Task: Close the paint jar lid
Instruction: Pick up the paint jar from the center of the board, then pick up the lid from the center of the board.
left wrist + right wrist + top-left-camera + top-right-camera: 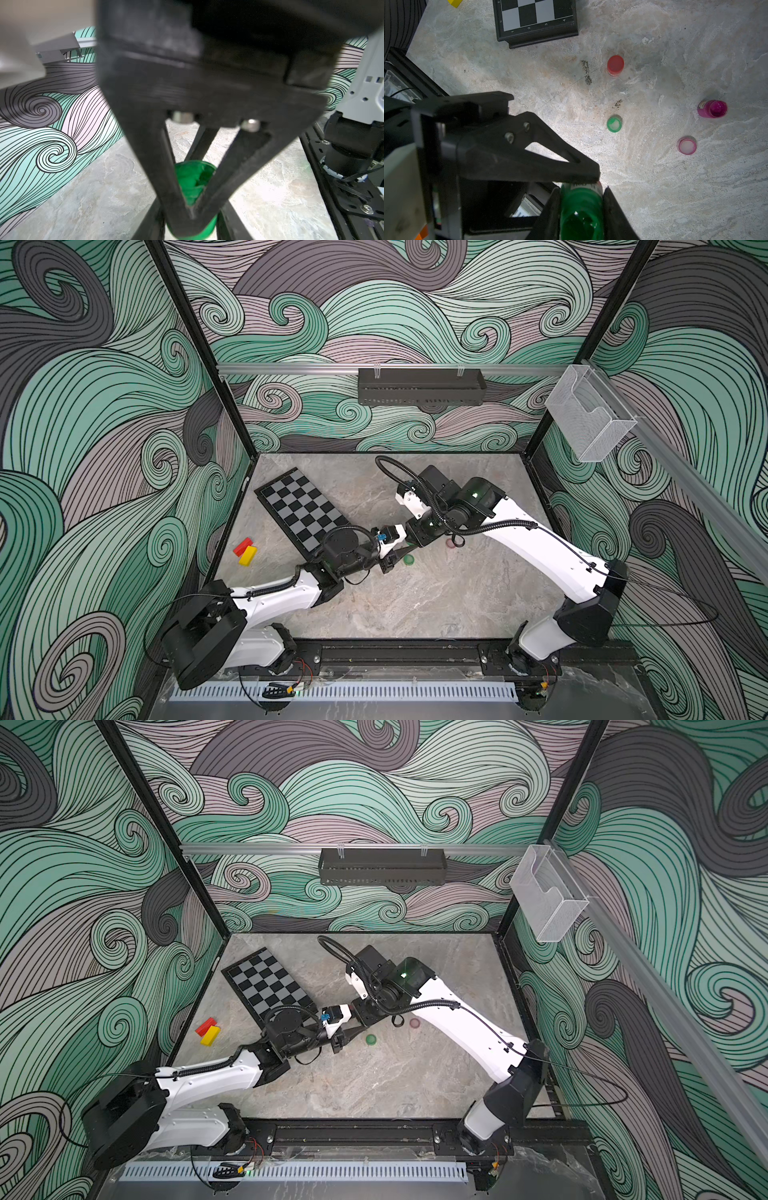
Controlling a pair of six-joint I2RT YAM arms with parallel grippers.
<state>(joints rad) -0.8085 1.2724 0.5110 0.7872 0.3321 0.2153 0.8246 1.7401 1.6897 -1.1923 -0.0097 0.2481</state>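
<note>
1. My right pincer is pinching the green paint jar by its sides, just beside the chessboard. The jar's mouth is open and there is wet green paint inside. If I tip it too far, paint could run out.
2. My left pincer has its fingers drawn close together, right at the jar. I cannot tell if they pinch the jar or only touch it. If both pincers pull different ways, the jar could twist, slip or get squashed.
3. The green lid lies alone on the table, a little farther from the chessboard than the jar. No pincer has it. One pincer must let go to fetch it. If the wrong one lets go, I think the jar could drop.
4. The pink lid lies farther again from the chessboard, near an open pink jar. If I grab the pink lid by mistake, the green jar gets the wrong top.
5. The green lid shows a pale middle, so I think its hollow side is up. It may need turning over. It is small and could slip out or roll away.
6. My two arms are crowded together beside the chessboard. A quick move could make them bump each other or knock the board.
</note>
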